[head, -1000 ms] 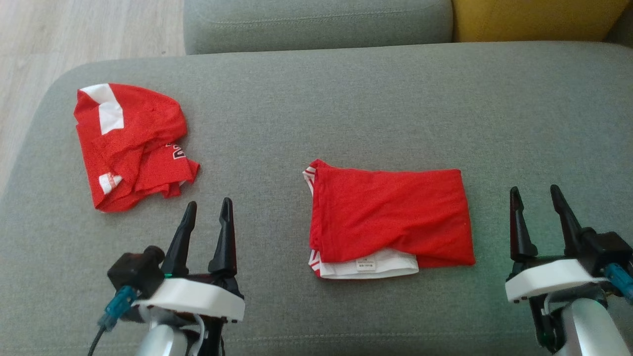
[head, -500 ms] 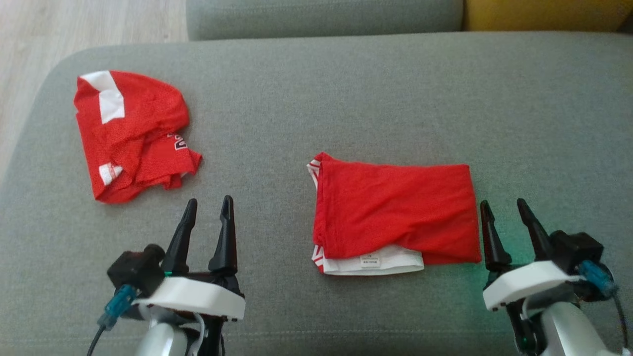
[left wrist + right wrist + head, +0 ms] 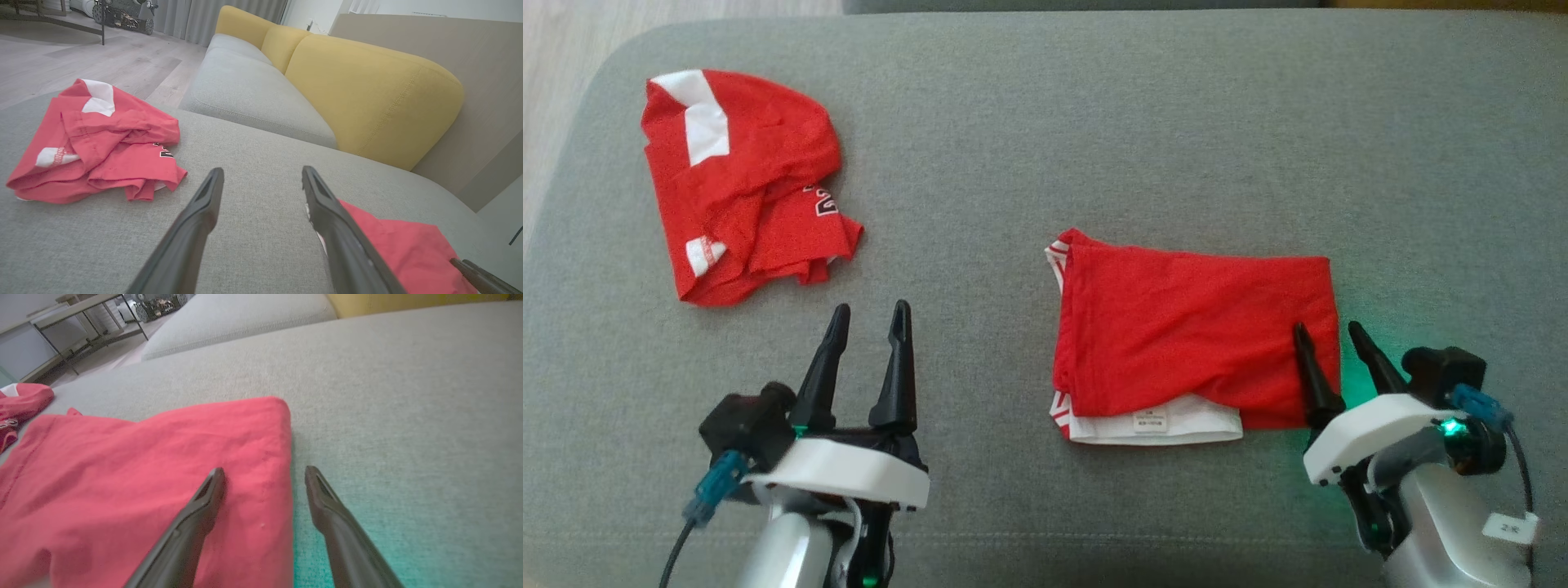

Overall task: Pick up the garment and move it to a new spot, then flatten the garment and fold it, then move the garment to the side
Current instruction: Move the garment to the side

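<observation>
A folded red garment (image 3: pixel 1192 335) with a white layer at its near edge lies on the grey sofa seat (image 3: pixel 1094 122), right of centre. My right gripper (image 3: pixel 1326 325) is open and straddles its right edge, with the left finger over the cloth and the right finger over bare seat. The right wrist view shows the same straddle of gripper (image 3: pixel 264 469) and garment (image 3: pixel 143 465). My left gripper (image 3: pixel 871 307) is open over bare seat, left of the fold. A crumpled red and white garment (image 3: pixel 739 184) lies at the far left, apart from both grippers.
The seat's rounded left edge drops to a wooden floor (image 3: pixel 81 61). Yellow back cushions (image 3: pixel 367 90) and another grey seat (image 3: pixel 245 90) stand beyond. The left wrist view has the crumpled garment (image 3: pixel 102 143) at left and the folded one (image 3: pixel 400 249) at lower right.
The head camera has tilted down. My right gripper has moved left, from beside the folded garment to astride its right edge. The left gripper has stayed put, and both remain open.
</observation>
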`<state>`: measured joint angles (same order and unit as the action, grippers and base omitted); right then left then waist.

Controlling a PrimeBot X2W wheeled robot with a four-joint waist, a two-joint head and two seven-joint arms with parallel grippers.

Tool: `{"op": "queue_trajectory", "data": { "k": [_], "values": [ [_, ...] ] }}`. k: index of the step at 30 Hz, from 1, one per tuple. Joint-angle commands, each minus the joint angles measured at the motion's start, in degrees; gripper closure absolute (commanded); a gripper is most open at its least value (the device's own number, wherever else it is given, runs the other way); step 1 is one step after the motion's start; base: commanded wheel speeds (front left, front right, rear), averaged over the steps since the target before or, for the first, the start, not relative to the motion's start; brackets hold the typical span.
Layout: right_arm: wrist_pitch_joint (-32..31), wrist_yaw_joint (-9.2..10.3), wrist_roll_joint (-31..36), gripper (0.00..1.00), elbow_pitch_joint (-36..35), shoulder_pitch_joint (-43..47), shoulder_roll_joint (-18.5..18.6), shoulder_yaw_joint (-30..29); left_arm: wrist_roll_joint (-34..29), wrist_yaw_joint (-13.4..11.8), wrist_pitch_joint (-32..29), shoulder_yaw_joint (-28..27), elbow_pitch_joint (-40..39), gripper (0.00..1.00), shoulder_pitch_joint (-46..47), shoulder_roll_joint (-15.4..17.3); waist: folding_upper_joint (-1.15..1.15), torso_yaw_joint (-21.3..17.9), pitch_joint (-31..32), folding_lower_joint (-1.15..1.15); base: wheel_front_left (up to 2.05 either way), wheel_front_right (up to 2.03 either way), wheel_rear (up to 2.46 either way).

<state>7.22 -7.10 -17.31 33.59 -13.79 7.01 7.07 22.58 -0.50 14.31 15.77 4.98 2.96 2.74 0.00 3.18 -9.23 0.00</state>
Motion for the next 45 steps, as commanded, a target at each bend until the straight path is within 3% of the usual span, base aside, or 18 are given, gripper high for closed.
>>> {"op": "queue_trajectory", "data": {
  "k": [1, 4, 5, 6, 18, 26, 33, 39, 41, 45],
  "values": [
    [-0.23, -0.39, -0.45, 0.0, -0.52, -2.24, 0.41, 1.57, -0.57, 0.19, 0.69, -1.61, -1.76, 0.0, 2.49, 0.14, 0.0, 0.43, -0.43, 0.0, 0.0, 0.0, 0.0],
    [-1.0, -0.39, -0.86, 0.0, 1.66, -3.46, 0.45, 2.59, -0.6, 0.17, 0.69, -1.6, -1.8, 0.0, 2.96, 0.14, 0.0, 0.87, -1.05, 0.0, 0.0, 0.0, 0.0],
    [-1.17, -0.39, -1.12, 0.39, 2.2, -3.88, 0.51, 2.97, -0.6, 0.15, 0.69, -1.65, -1.86, 0.0, 3.15, 0.14, 0.0, 0.98, -1.27, 0.0, 0.0, 0.0, 0.0],
    [-1.18, -0.39, -1.25, 1.0, 2.61, -4.31, 0.67, 3.52, -0.59, 0.13, 0.69, -1.71, -1.93, 0.0, 3.34, 0.14, 0.0, 1.07, -1.44, 0.0, 0.0, 0.0, 0.0],
    [4.1, -0.39, 7.07, 1.0, 0.52, -11.68, 8.22, 9.57, -0.15, -0.19, 0.69, -2.95, -2.69, 0.0, 4.41, 0.14, 0.0, -1.03, -1.91, 0.0, 0.0, 0.0, 0.0],
    [1.02, -0.39, 9.09, 1.0, -0.89, -19.29, 16.98, 12.89, -0.75, 0.56, 0.69, -2.04, -3.64, 0.0, 8.08, 0.14, 0.0, -4.72, -4.61, 0.0, 0.0, 0.0, 0.0],
    [-1.61, -0.39, 6.33, 1.0, 3.42, -26.22, 24.38, 12.75, -1.91, 1.72, 0.69, -1.01, -4.03, 0.0, 13.29, 0.14, 0.0, -7.85, -8.51, 0.0, 0.0, 0.0, 0.0],
    [-1.48, -0.39, 6.4, 1.0, 7.84, -30.15, 27.34, 8.33, -2.15, 1.88, 0.69, -1.09, -4.41, 0.0, 15.78, 0.14, 0.0, -9.38, -10.49, 0.0, 0.0, 0.0, 0.0],
    [-1.62, -0.39, 5.77, 1.0, 8.41, -30.77, 25.62, 8.56, -1.96, 1.94, 0.69, -1.13, -4.55, 0.0, 16.21, 0.14, 0.0, -9.86, -10.9, 0.0, 0.0, 0.0, 0.0],
    [-1.65, -0.39, 9.26, 1.0, 11.31, -32.44, 24.97, 3.52, -1.89, 1.97, 0.69, -0.88, -4.8, 0.0, 16.4, 0.14, 0.0, -10.43, -11.58, 0.0, 0.0, 0.0, 0.0]
  ]
}}
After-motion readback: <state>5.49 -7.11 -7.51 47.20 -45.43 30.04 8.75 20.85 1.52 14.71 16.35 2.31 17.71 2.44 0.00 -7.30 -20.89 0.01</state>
